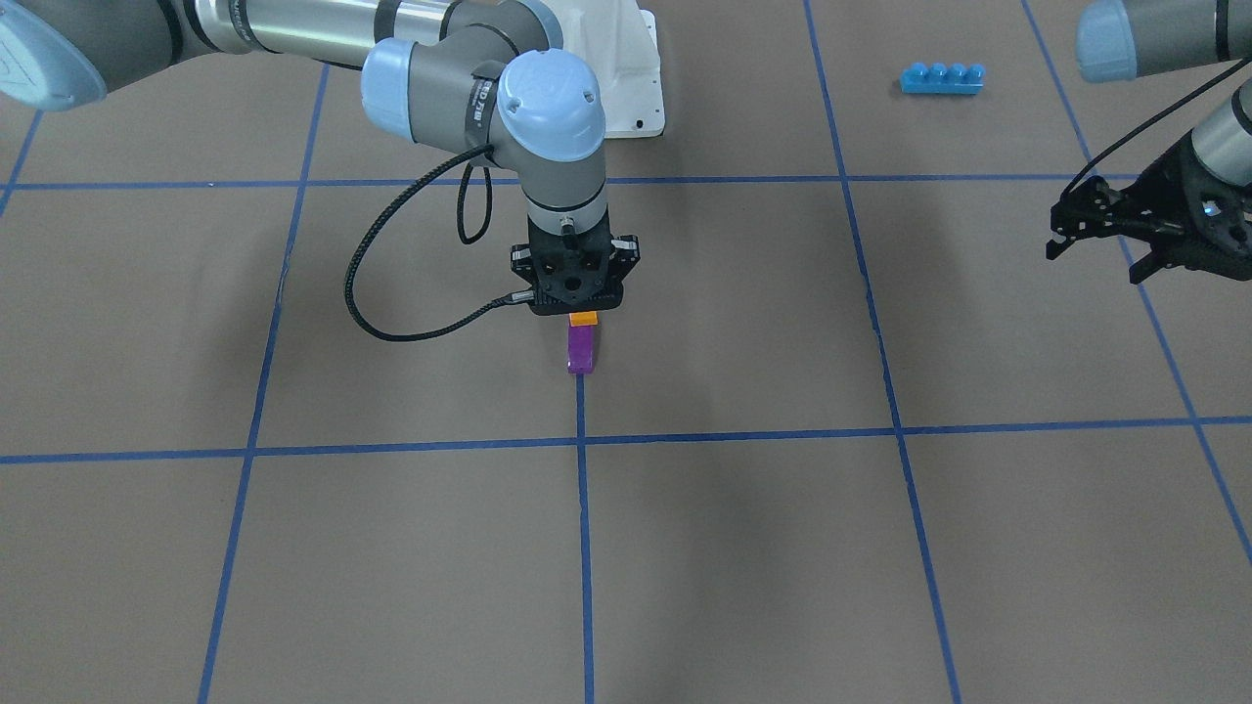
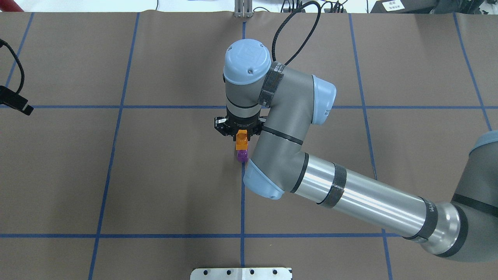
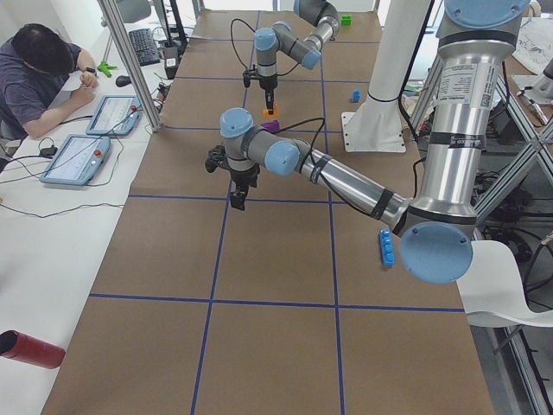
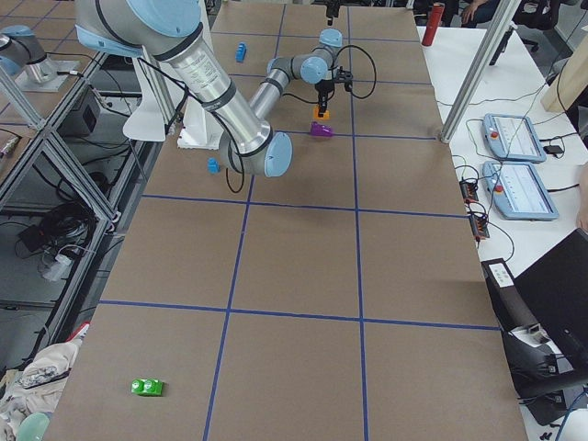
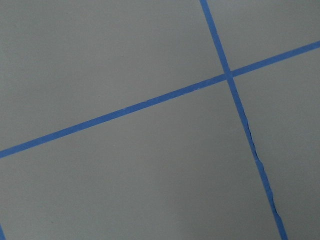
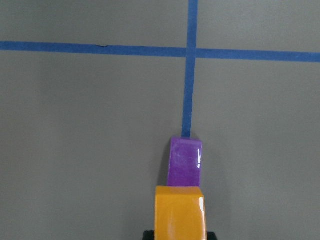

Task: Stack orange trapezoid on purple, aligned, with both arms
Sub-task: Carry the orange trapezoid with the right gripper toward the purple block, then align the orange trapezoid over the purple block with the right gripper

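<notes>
Well away from the right gripper (image 2: pixel 241 133), off toward the left gripper's side and close to the robot's base, a long blue four-stud brick (image 1: pixel 942 78) lies on the brown table (image 1: pixel 391 548). A white mounting plate (image 1: pixel 631 68) sits behind the right gripper's wrist. A green brick (image 4: pixel 147 387) lies far from both grippers near the table's right end. A red cylinder (image 3: pixel 30 348) rests on the white bench past the left gripper, on the operators' side. In the overhead view the right arm (image 2: pixel 350 194) bends back over the table, and its elbow covers the surface just beside the bricks. The right gripper points straight down with its fingers clamped on the orange trapezoid (image 1: pixel 584 318), which it holds in the air. The purple (image 1: pixel 580 350) rests on the table directly beneath that gripper, at the end of a blue tape line (image 6: pixel 187 107), and the side views show a gap between the two bricks. The left gripper (image 1: pixel 1095 256) hangs well apart from them over bare table, its fingers spread and holding nothing.
</notes>
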